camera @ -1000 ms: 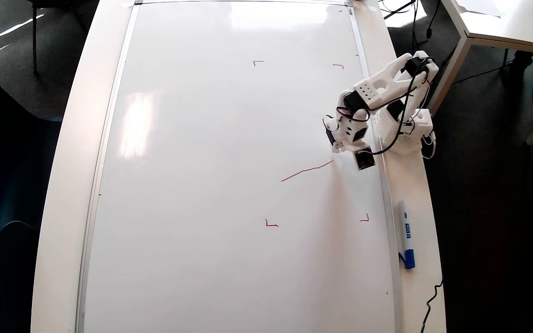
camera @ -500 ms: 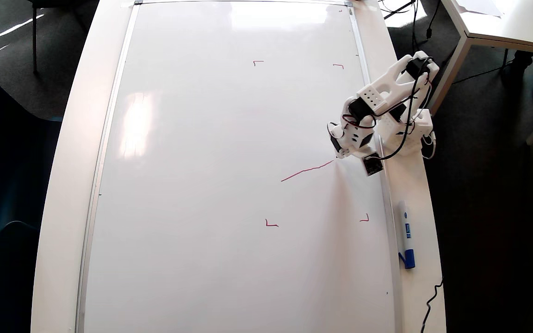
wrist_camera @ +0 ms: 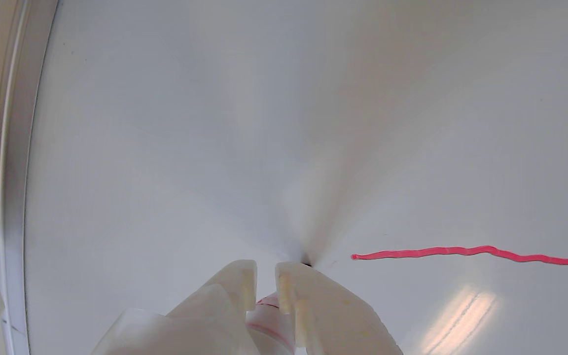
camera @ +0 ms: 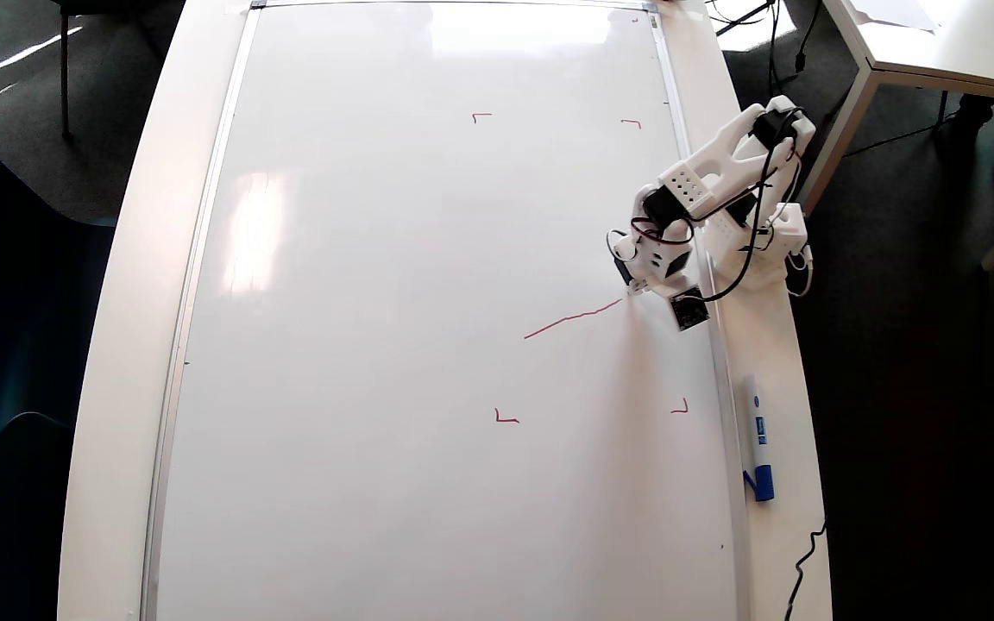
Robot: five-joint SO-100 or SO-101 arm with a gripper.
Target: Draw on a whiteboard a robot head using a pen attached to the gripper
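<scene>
The whiteboard (camera: 376, 345) lies flat on the white table and fills most of the overhead view. It bears four small red corner marks. Of the robot head, only one wobbly red line (camera: 573, 318) shows, also in the wrist view (wrist_camera: 461, 251). My gripper (camera: 632, 289) stands at the right end of that line, near the board's right frame. In the wrist view the gripper (wrist_camera: 266, 276) is shut on the pen (wrist_camera: 264, 320), a white barrel with red markings between the fingers. The pen's dark tip hovers above the board just left of the line's end.
A white marker with a blue cap (camera: 758, 440) lies on the table right of the board. The arm's base (camera: 756, 250) stands at the board's right edge. A second white table (camera: 937, 52) is at the upper right. A black cable (camera: 808, 552) runs at the lower right.
</scene>
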